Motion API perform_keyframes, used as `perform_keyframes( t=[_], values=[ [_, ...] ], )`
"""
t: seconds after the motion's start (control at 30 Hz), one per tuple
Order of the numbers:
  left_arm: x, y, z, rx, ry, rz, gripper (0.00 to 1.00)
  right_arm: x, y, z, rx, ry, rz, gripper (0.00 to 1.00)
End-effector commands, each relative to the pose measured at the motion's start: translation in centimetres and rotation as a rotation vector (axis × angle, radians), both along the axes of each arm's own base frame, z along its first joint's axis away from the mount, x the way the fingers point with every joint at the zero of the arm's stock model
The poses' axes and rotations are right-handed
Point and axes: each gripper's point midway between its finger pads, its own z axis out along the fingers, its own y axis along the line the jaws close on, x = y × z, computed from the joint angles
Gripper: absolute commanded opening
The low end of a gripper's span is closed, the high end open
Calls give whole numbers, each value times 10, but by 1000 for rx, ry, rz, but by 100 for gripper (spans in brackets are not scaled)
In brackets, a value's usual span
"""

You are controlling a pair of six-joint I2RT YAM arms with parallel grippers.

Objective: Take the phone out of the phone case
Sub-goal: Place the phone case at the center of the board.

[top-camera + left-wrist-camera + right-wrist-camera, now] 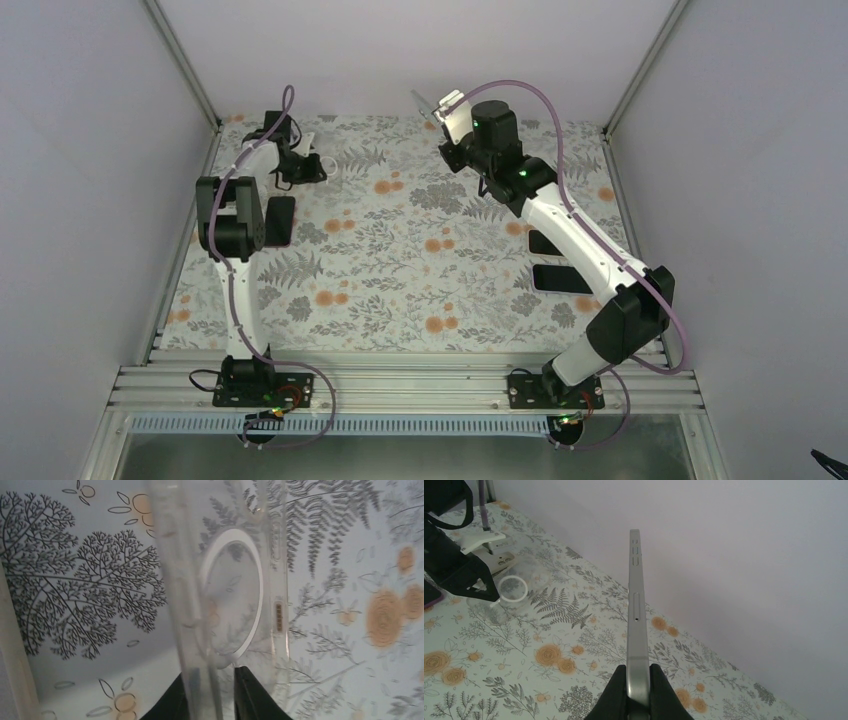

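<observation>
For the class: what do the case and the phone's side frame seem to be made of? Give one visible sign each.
The case seems clear glossy plastic: the cloth shows through it. The phone frame looks like matte silver metal, evenly dull in sheen, though coated plastic cannot be ruled out.

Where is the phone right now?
Top view: the phone is far centre-right, raised above the table, gripped by the right tool; the clear case is far left.

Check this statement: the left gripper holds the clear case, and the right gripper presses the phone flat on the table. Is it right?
Not quite. The right wrist view shows the right gripper holding the phone on edge, raised above the table, not flat on it. The left gripper does hold the clear case.
</observation>
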Motion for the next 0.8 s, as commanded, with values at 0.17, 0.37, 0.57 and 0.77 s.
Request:
perform_keyframes(
  t=[0.17,0.37,0.57,0.77],
  values=[
    [4,18,-34,186,36,55,30,7,2,23,62,-56,-2,4],
    [5,18,-16,193,9,67,40,6,2,28,63,-63,0,4],
    [3,18,39,195,-95,73,61,6,1,41,59,-92,5,4],
    [-2,20,128,191,-309,88,93,4,2,64,53,-148,22,4]
  ],
)
